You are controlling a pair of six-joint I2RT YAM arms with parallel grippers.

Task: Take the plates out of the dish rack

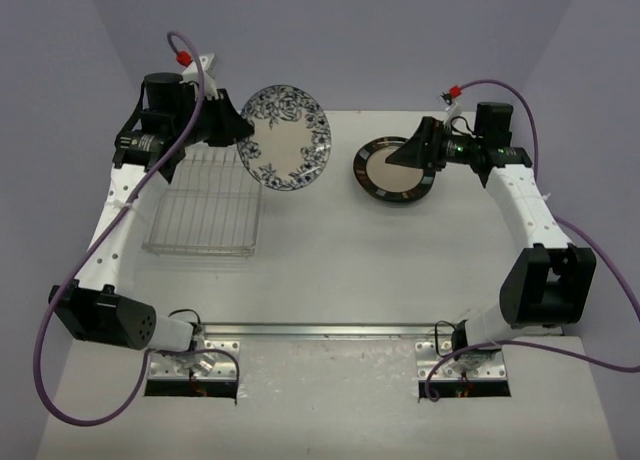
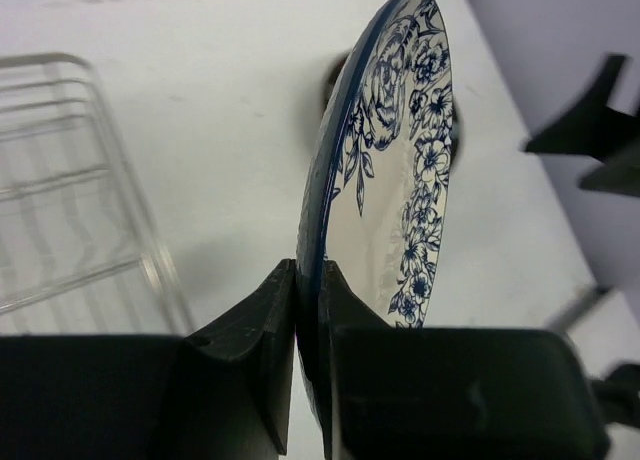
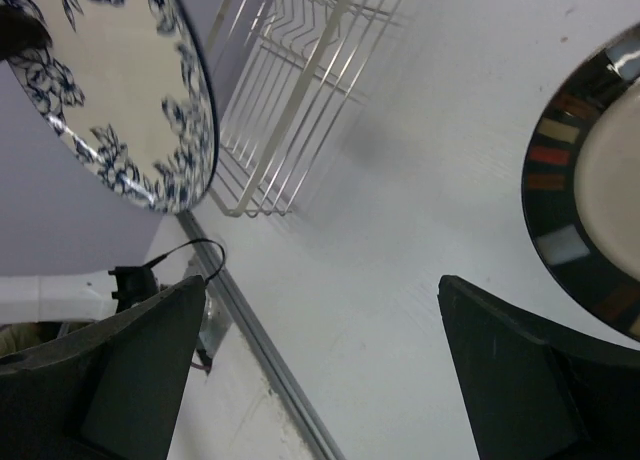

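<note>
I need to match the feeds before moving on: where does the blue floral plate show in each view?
Top external: the blue floral plate is upper centre-left, just right of the dish rack.
Left wrist: the plate is in the centre, nearly edge-on, its rim pinched between the left fingers; the rack is at the left.
Right wrist: the plate is in the upper left corner; the rack is right of it.
Shared landmark: the dish rack.

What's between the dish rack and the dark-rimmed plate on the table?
The top view shows only the blue floral plate, gripped by the left tool above bare table.
</note>
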